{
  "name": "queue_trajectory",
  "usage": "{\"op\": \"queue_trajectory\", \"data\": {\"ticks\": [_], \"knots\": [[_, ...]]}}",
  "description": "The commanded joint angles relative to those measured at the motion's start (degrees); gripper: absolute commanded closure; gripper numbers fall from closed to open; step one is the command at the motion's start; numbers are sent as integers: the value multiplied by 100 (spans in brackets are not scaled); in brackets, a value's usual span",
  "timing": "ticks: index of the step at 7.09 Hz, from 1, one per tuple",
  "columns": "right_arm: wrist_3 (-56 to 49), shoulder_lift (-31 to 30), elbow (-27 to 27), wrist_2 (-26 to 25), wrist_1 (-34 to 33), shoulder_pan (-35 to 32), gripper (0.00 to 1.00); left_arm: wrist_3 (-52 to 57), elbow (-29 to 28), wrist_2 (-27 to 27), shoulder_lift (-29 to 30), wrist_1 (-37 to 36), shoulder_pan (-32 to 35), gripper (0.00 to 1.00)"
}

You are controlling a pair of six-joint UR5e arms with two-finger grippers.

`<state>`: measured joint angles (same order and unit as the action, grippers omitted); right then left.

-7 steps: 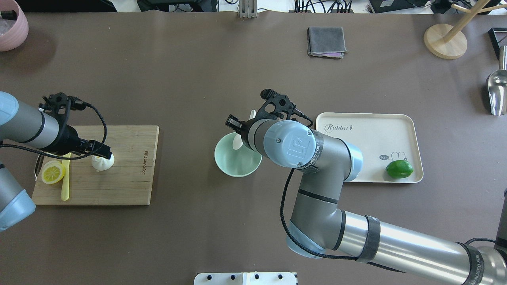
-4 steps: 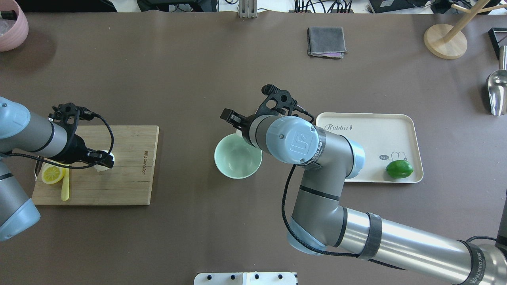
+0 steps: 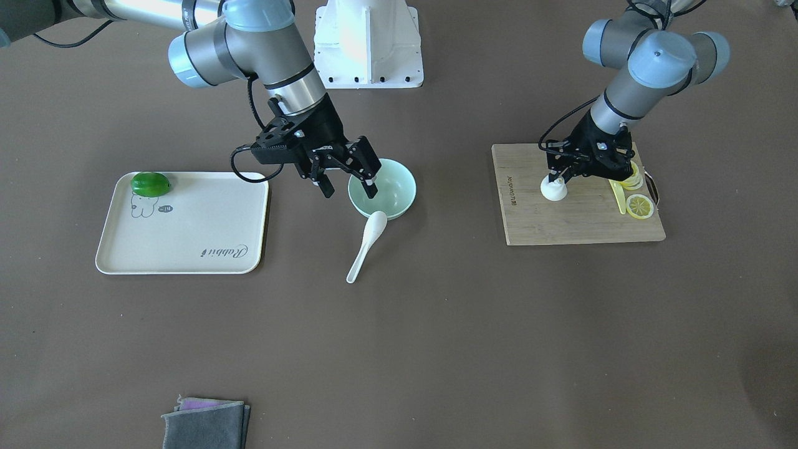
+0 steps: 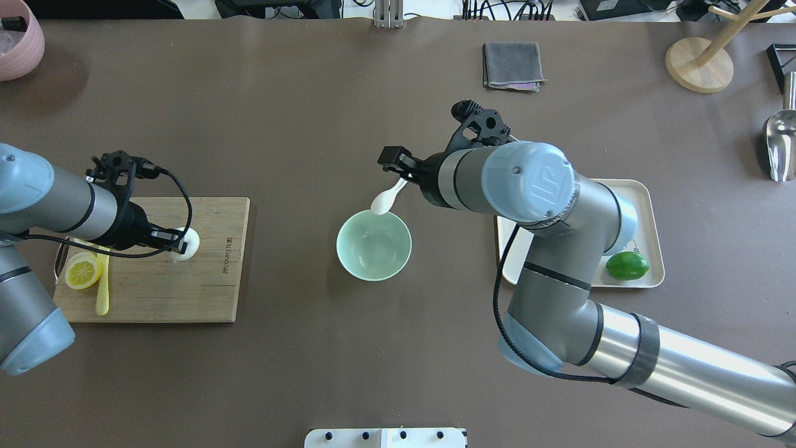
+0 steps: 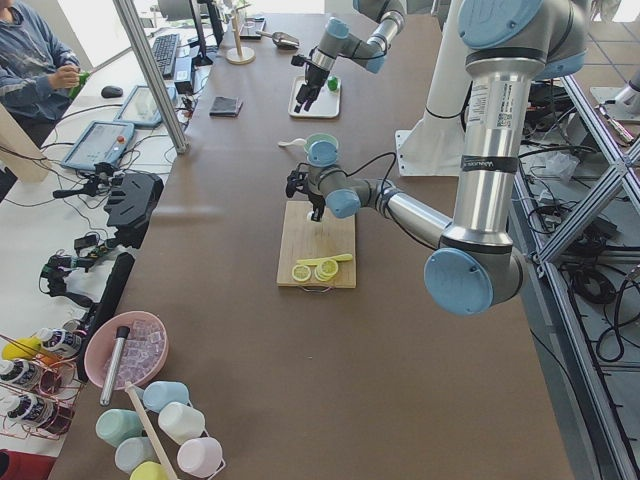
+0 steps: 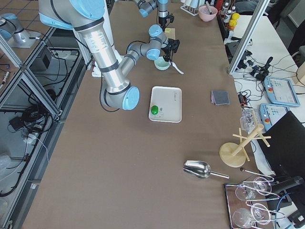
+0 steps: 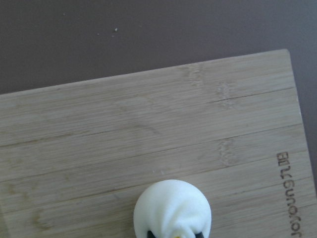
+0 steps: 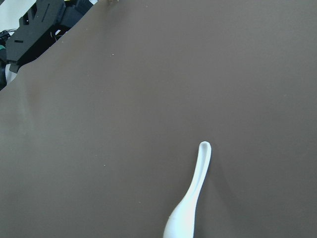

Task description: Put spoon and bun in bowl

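Lost the spoon from the mint bowl — now on the tabletop, scoop touching the rim, by wide-open, empty right jaws; needs regrasping. Meanwhile clamped left jaws on the bun, nudged along the cutting board.

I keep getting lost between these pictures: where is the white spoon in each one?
Front-facing: spoon centre, below bowl.
Overhead: spoon centre, above bowl.
Exterior left: spoon top middle.
Exterior right: spoon top middle.
Left wrist: not in it.
Right wrist: spoon bottom centre.
Landmark: the bowl beside it.
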<state>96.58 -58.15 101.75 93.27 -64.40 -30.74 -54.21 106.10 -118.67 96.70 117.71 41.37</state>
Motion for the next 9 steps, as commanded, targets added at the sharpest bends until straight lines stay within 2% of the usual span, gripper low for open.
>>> {"op": "queue_trajectory", "data": {"ticks": [1, 3, 5, 6, 8, 9], "knots": [[-533, -861, 730, 584, 24, -404, 0, -938, -123, -24, 1143, -151, -198, 100], [-1111, -1503, 951, 1418, 41, -992, 0, -1703, -369, 72, 2644, -1140, -734, 100], [-1885, -1987, 1014, 1877, 50, -1415, 0, -1813, -589, 938, 3002, -1216, -1330, 100], [-2227, -2181, 1014, 1940, 50, -1513, 0, -1804, -713, 977, 3091, -1198, -1333, 3], [-2747, -2454, 987, 1949, 50, -1602, 0, -1725, -679, 1004, 2952, -1198, -1264, 2], [-3098, -2551, 979, 1958, 41, -1619, 0, -1594, -583, 960, 2716, -1189, -1019, 2]]}}
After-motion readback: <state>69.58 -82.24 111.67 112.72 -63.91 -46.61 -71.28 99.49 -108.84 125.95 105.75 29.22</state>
